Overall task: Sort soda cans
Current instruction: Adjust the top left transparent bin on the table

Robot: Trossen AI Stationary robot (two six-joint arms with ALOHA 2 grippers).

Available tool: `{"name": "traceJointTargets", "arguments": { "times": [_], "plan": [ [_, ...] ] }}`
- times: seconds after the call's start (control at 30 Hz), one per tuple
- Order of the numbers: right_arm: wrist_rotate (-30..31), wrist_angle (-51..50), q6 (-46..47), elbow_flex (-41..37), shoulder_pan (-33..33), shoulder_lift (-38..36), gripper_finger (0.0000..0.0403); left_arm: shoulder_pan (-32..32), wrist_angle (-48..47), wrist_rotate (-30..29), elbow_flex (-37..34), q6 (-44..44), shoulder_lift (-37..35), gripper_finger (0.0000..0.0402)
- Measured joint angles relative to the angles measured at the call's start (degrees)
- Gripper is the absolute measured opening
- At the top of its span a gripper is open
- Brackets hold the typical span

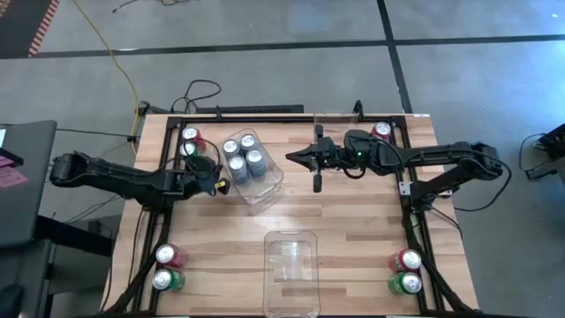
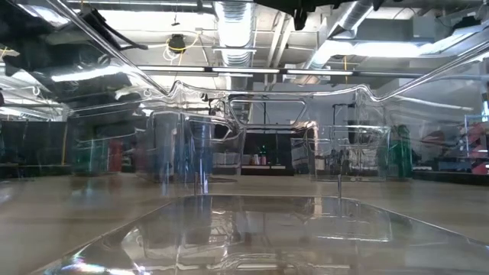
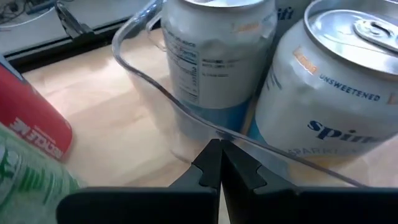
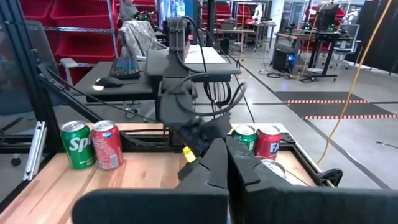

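Sorting is partly done: four silver-blue cans (image 1: 243,157) sit in one clear bin (image 1: 265,187), red and green cans (image 1: 168,267) wait at the table corners, and the left gripper (image 1: 222,185) and right gripper (image 1: 291,158) are clenched empty.

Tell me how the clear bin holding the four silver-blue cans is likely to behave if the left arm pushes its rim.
The clear bin looks thin-walled, so its rim may flex before it moves. On the smooth wooden table it would probably slide or pivot rather than tip, weighted low by four silver-blue cans. The left gripper, jaws shut, sits at its rim.
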Motion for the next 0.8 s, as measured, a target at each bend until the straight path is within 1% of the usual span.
{"name": "traceJointTargets", "arguments": {
  "times": [0.23, 0.43, 0.57, 0.8],
  "plan": [
    [0.00, 0.00, -0.13, 0.00, 0.02, 0.00, 0.0005, 4.48, 4.22, 2.18, -0.04, 5.69, 0.04, 0.0000],
    [0.00, 0.02, -0.13, 0.00, 0.02, 0.02, 0.0005, 8.51, 7.49, 5.33, -0.04, 9.65, 0.02, 0.0000],
    [0.00, 0.02, -0.17, 0.00, 0.02, 0.02, 0.0005, 10.11, 8.26, 5.75, -0.04, 11.38, 0.02, 0.0000],
    [0.00, -0.01, -0.17, 0.00, 0.02, 0.02, 0.0005, 12.66, 15.97, 5.99, -0.02, 16.25, 0.02, 0.0000]
  ]
}}
